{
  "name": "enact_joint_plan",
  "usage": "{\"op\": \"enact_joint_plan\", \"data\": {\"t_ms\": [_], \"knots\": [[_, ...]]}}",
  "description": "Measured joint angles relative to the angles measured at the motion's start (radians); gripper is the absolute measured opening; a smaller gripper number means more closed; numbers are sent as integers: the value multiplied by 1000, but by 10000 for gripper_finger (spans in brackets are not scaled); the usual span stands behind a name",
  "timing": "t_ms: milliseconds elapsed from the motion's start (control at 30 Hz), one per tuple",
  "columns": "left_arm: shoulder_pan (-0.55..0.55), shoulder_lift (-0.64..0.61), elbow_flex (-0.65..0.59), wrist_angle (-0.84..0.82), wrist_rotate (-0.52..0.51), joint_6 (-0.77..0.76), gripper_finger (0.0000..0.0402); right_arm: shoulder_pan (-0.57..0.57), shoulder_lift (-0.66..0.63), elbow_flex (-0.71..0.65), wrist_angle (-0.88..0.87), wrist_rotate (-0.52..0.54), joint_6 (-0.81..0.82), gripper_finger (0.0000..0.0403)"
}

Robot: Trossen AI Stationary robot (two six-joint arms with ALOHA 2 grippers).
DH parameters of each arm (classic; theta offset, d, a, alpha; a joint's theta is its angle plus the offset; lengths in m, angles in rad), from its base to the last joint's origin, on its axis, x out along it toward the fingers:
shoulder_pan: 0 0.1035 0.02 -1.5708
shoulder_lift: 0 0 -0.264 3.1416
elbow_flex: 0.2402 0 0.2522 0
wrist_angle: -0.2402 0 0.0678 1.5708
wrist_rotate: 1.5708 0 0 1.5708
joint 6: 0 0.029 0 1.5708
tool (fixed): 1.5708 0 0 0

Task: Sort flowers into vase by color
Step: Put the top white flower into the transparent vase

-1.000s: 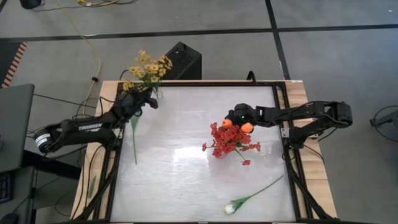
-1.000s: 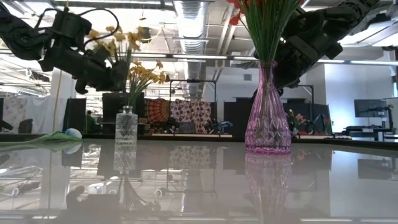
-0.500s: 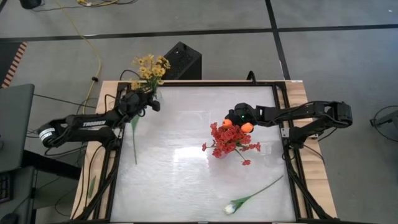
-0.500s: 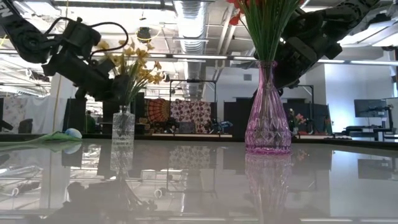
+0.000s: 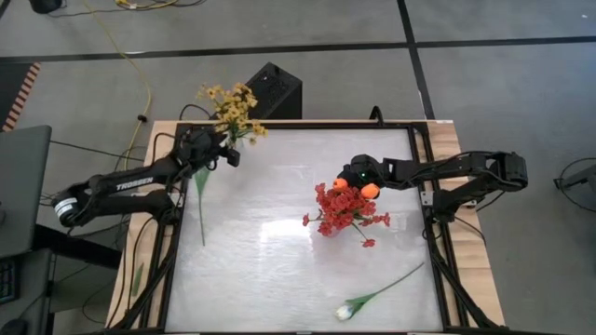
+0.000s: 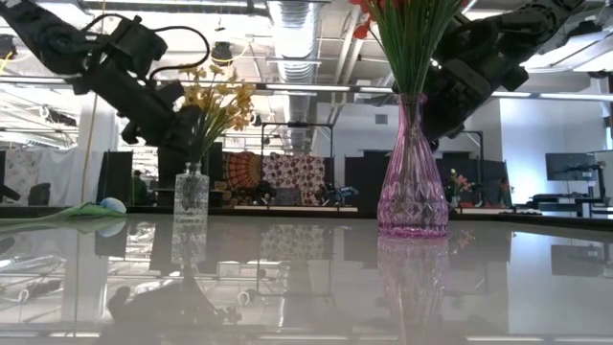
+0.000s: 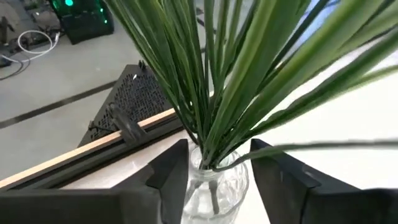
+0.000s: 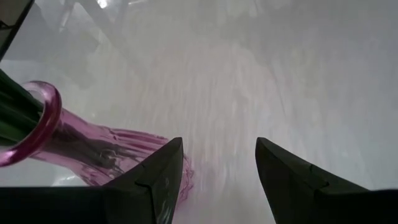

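Yellow sprays (image 5: 233, 104) stand with their green stalks (image 7: 208, 118) in a small clear vase (image 6: 192, 196) at the table's far left. My left gripper (image 7: 217, 149) is open, one finger on each side of the stalks just above the vase's mouth. Red sprays (image 5: 340, 212) and orange tulips (image 5: 371, 190) stand in the pink vase (image 6: 413, 172) mid-table. My right gripper (image 8: 219, 146) hangs open beside that vase with nothing between its fingers. A white tulip (image 5: 345, 312) lies near the front edge. A green stalk (image 5: 201, 205) lies at the left.
A black box (image 5: 272, 88) stands on the floor beyond the far edge. The black table frame (image 5: 433, 186) runs along both sides. A loose green leaf (image 5: 138, 277) lies on the left wooden ledge. Bare tabletop lies between the two vases and toward the front left.
My left gripper has carried the yellow spray down and toward the clear vase. The spray, held tilted above the vase a second ago, now stands nearly upright with its stalks in the vase's mouth. My right arm has kept still.
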Motion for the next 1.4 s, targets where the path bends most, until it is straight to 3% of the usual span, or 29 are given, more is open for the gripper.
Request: {"op": "enact_joint_plan", "data": {"t_ms": [167,400,567,767,1000,1200,1400], "knots": [[0,-66,53,-235,23,-41,182,0,0,0,-16,0,0,228],[0,-136,96,-529,233,-34,185,0,0,0,-20,0,-5,228],[0,-131,121,-778,382,-169,185,0,0,0,-19,0,-16,228],[-25,-104,122,-875,524,-333,185,0,0,0,-17,0,-19,228],[-83,-92,122,-980,503,-389,185,2,0,0,-9,0,-11,228],[-87,-81,164,-1153,316,-417,185,2,0,0,5,0,-11,228],[-88,-23,153,-1183,263,-452,185,2,0,0,6,0,-10,228]]}}
